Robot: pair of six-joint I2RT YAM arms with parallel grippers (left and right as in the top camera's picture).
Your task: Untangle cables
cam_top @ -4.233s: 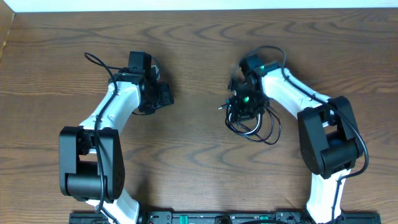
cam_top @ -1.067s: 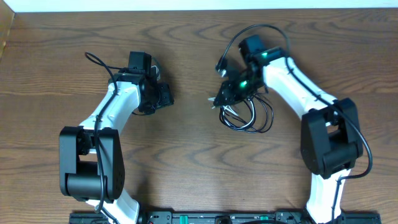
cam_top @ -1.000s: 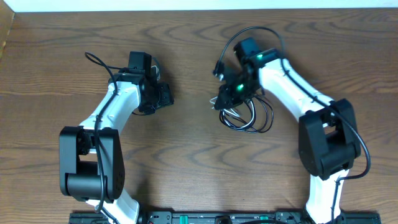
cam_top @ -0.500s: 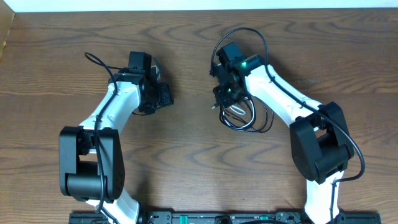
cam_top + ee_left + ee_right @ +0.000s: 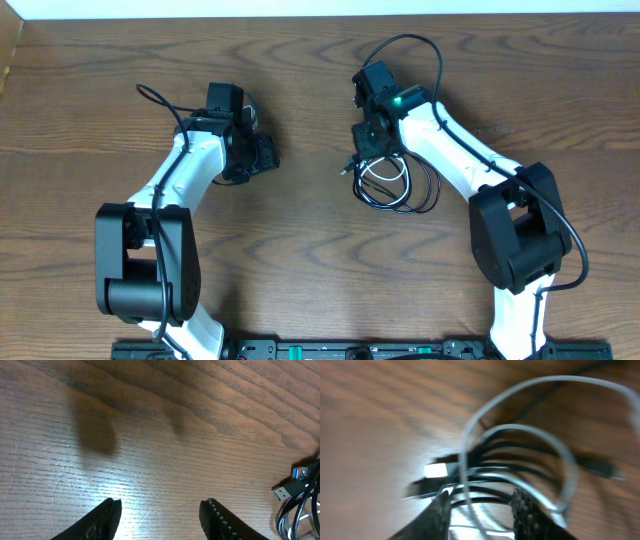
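Observation:
The cables [image 5: 398,187] lie in a tangled heap right of the table's centre, with black loops and a thin white loop [image 5: 384,170] mixed together. My right gripper [image 5: 366,148] hangs over the heap's upper left edge. In the blurred right wrist view its fingers [image 5: 439,510] stand apart, with the black strands [image 5: 510,467] and the white cable [image 5: 520,430] running between and beyond them, and a plug [image 5: 436,470] lies to the left. My left gripper [image 5: 264,155] is open and empty over bare wood. In its wrist view [image 5: 160,517] two plug ends [image 5: 300,471] show at the right edge.
The wooden table [image 5: 300,260] fills the view, with its far edge along the top. Thick black arm wires [image 5: 150,97] loop above the right wrist [image 5: 405,45] and beside the left arm.
My right gripper has moved toward the table's far side across the heap, now at its upper left edge. The cable heap has shifted a little left. The left arm has not moved.

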